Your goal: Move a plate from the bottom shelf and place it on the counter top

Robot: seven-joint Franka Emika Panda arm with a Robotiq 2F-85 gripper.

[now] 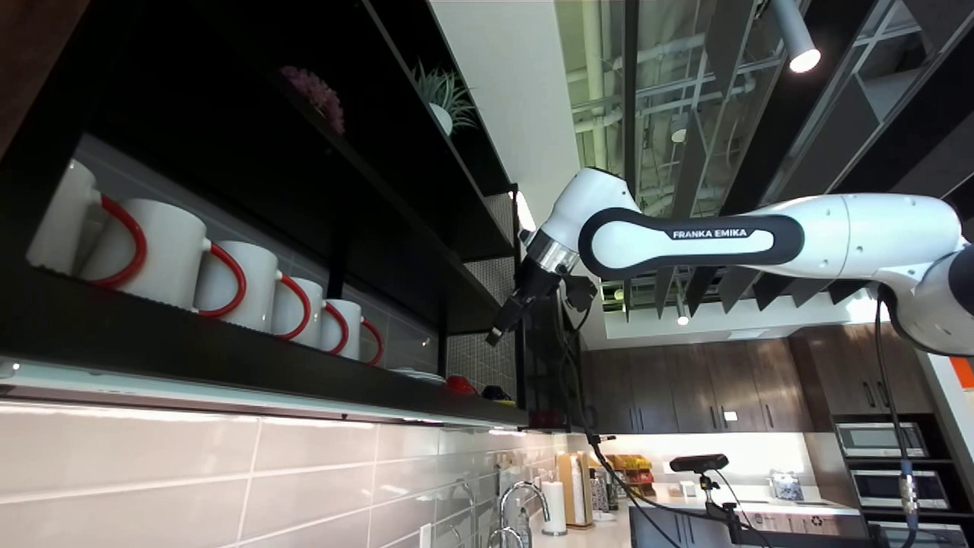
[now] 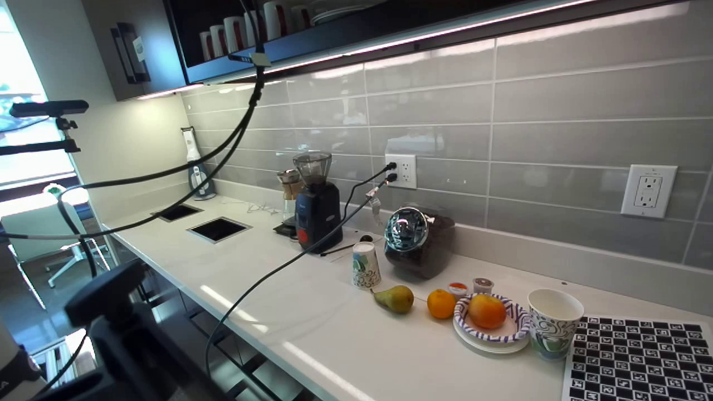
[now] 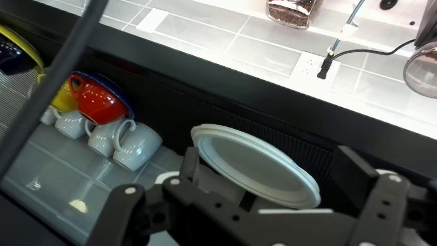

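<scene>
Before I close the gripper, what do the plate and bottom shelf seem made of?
The plate: smooth, pale, softly shiny rim, so probably glazed ceramic, possibly plastic. The bottom shelf: even, dark, low-sheen front edge, perhaps painted metal or laminate; its ribbed matting looks like matte rubber.
</scene>
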